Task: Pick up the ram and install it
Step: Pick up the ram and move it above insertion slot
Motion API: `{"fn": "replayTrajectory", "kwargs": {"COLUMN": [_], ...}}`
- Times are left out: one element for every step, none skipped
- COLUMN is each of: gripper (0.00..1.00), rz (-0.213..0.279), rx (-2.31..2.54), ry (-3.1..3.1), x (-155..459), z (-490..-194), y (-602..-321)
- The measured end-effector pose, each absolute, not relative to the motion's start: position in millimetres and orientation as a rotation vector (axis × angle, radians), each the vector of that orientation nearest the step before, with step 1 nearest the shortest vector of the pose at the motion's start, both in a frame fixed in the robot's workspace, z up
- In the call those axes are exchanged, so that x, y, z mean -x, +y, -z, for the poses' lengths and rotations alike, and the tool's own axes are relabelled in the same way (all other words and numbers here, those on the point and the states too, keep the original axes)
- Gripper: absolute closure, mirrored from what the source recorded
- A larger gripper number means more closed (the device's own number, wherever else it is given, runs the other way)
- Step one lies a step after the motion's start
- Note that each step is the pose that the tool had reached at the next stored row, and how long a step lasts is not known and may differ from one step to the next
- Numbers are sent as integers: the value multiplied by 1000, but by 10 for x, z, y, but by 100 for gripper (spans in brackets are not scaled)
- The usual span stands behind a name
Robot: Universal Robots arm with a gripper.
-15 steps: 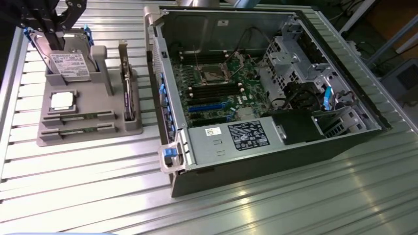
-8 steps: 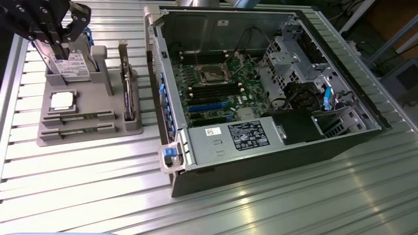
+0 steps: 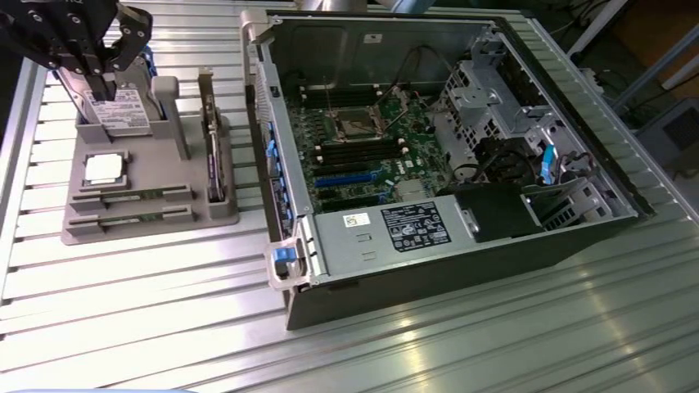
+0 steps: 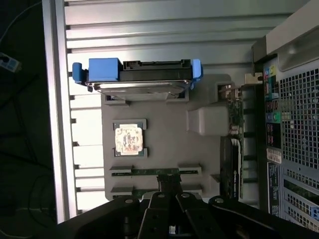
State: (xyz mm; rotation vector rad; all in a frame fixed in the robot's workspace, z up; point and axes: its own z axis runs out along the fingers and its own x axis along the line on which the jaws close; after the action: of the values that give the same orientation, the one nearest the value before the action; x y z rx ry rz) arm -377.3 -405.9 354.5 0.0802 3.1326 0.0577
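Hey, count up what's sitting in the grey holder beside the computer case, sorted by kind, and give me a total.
hard drive: 1
processor: 1
ram sticks: 2
expansion card: 1
Total: 5

From my end the surface (image 3: 459, 327) is all ribbed aluminium slats, with bright glare from the light smeared across the nearer ones. Past its edge the floor (image 4: 22, 149) is dark, with a few loose cables (image 4: 20, 17) lying about. Grey metal frame struts (image 3: 660, 70) stand beyond the far corner.
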Motion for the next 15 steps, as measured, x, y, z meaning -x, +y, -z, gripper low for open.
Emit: {"fn": "replayTrajectory", "kwargs": {"gripper": [89, 89, 89, 89, 89, 89, 89, 89, 89, 89, 89, 89, 89, 89, 89], "rz": [-58, -58, -58, -58, -58, -58, -59, -59, -59, -59, -59, -59, -59, -59, -59], "rx": [-35, -15, 4, 32, 85, 158, 225, 277, 337, 398, 450, 497, 531, 563, 604], "ry": [3134, 3134, 3135, 3135, 3134, 3132, 3129, 3126, 3120, 3114, 3108, 3101, 3096, 3090, 3083], "x": [3773, 3773, 3773, 3773, 3773, 3773, 3772, 3773, 3773, 3773, 3772, 3773, 3773, 3772, 3773], "z": [-3543, -3542, -3541, -3541, -3539, -3538, -3537, -3537, -3536, -3535, -3533, -3533, -3532, -3533, -3531], "y": [-4059, -4059, -4059, -4059, -4059, -4059, -4059, -4059, -4059, -4059, -4059, -4059, -4059, -4059, -4059]}}
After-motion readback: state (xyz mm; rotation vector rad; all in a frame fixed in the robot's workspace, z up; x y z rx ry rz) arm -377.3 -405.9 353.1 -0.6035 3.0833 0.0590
